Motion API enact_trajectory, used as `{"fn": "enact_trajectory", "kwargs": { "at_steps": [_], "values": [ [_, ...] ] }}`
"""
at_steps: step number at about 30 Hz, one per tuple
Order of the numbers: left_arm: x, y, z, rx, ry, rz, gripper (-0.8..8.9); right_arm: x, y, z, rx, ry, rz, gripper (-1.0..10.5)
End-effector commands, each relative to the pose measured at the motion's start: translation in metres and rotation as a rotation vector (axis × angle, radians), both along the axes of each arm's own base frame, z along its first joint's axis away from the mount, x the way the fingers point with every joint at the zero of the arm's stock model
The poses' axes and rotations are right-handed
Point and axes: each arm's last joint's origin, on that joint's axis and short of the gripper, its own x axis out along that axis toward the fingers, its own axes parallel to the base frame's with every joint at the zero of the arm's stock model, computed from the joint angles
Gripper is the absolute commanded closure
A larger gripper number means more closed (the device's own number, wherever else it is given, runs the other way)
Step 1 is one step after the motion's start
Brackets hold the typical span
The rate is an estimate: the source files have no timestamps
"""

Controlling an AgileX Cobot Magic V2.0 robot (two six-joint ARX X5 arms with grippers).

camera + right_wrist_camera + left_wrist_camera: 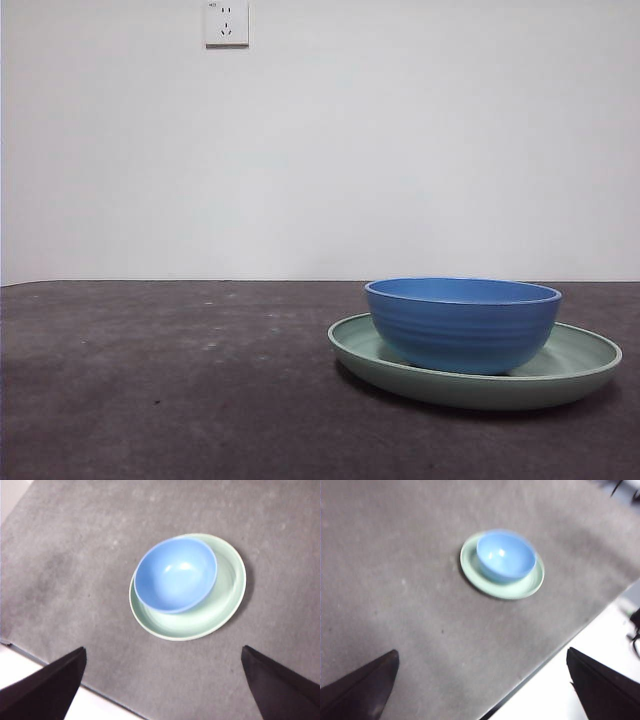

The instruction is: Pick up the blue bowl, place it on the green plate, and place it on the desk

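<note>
The blue bowl stands upright inside the green plate, which rests on the desk at the right of the front view. The bowl is empty. In the left wrist view the bowl and plate lie far off, well beyond my open, empty left gripper. In the right wrist view the bowl sits off-centre on the plate, closer below my open, empty right gripper. Neither gripper shows in the front view.
A white wall with a power socket stands behind the desk. The desk's near edge shows in the right wrist view, and another edge runs beside the plate in the left wrist view.
</note>
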Motion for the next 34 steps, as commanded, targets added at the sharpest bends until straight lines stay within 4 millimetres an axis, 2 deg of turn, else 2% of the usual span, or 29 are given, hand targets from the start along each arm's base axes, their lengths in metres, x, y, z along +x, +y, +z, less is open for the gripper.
{"fn": "enact_trajectory", "kwargs": {
  "at_steps": [1,5,10,19,26,34],
  "values": [
    [-0.003,0.002,0.004,-0.027,-0.014,0.000,1.91,0.000,-0.001,0.004,-0.022,-0.001,-0.019,4.5],
    [-0.004,0.003,0.004,-0.030,-0.019,0.000,1.91,0.004,-0.003,0.000,-0.085,0.052,-0.089,4.5],
    [-0.003,0.003,0.005,-0.032,-0.031,-0.004,1.91,0.023,-0.002,-0.005,-0.123,0.123,-0.107,4.5],
    [-0.003,0.002,0.007,-0.045,-0.047,-0.004,1.91,0.090,0.003,-0.029,-0.164,0.287,-0.059,4.8],
    [-0.003,0.002,0.007,-0.046,-0.048,-0.004,1.91,0.146,0.007,-0.064,-0.180,0.383,-0.047,5.4],
    [-0.003,0.002,0.007,-0.044,-0.044,-0.004,1.91,0.191,0.011,-0.105,-0.185,0.434,-0.044,5.4]
  ]
}}
